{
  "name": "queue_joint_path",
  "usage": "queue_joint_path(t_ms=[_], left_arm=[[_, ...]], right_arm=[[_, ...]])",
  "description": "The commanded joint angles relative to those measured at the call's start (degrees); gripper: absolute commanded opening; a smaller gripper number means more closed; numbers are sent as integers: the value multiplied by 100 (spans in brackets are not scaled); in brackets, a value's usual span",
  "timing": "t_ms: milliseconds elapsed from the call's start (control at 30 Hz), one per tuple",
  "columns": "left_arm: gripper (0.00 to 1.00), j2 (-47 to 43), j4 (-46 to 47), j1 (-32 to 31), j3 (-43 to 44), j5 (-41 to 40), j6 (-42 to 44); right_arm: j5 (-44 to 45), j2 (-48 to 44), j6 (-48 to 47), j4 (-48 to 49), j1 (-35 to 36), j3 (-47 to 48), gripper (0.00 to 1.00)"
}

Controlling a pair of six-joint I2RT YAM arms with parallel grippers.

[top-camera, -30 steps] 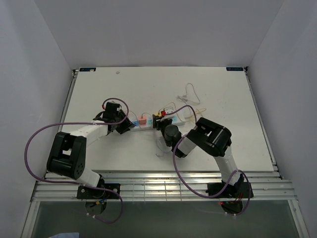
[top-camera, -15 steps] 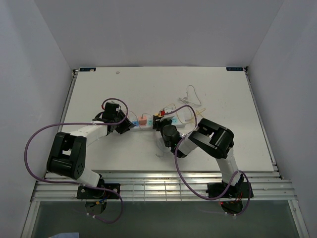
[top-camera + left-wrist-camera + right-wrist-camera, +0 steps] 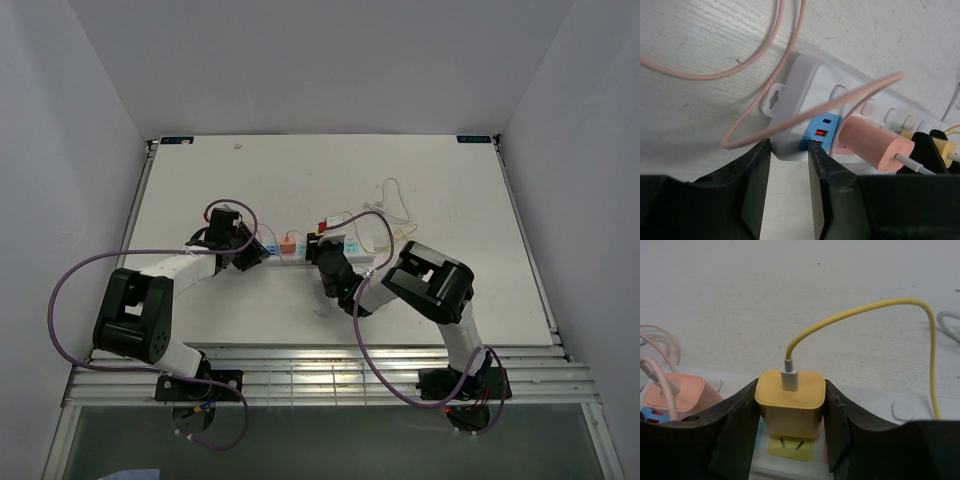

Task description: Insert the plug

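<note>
The yellow charger plug, probably light, rigid and smooth, is pinched by its flat sides in the right gripper; the left gripper clamps the power strip.

Left arm, right arm: white links, black joints; purple cable looping at 9 o'clock. Gripper fingers black.

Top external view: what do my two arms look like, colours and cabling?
The left arm and right arm match: white links between chunky black joint housings, on black bases. A purple cable loops loosely along each. In the wrist views the fingers are matte black with flat inner faces.
</note>
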Motion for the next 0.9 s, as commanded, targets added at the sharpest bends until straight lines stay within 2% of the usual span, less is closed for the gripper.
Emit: queue_joint_path(t_ms=[0, 200, 333, 633, 867], left_arm=[[45, -138, 218, -55, -128, 422, -98], [44, -226, 253, -55, -260, 466, -150], [42, -279, 376, -55, -374, 545, -221], [41, -314, 359, -55, -401, 572, -221], [41, -305, 359, -55, -357, 598, -238]], right_arm=[[-196, 715, -277, -1849, 598, 155, 8], [-72, 803, -287, -2357, 686, 374, 8], [-431, 882, 389, -2982, 651, 533, 8], [-1302, 637, 1391, -2298, 221, -248, 8], [-1452, 689, 1375, -2122, 168, -425, 8]])
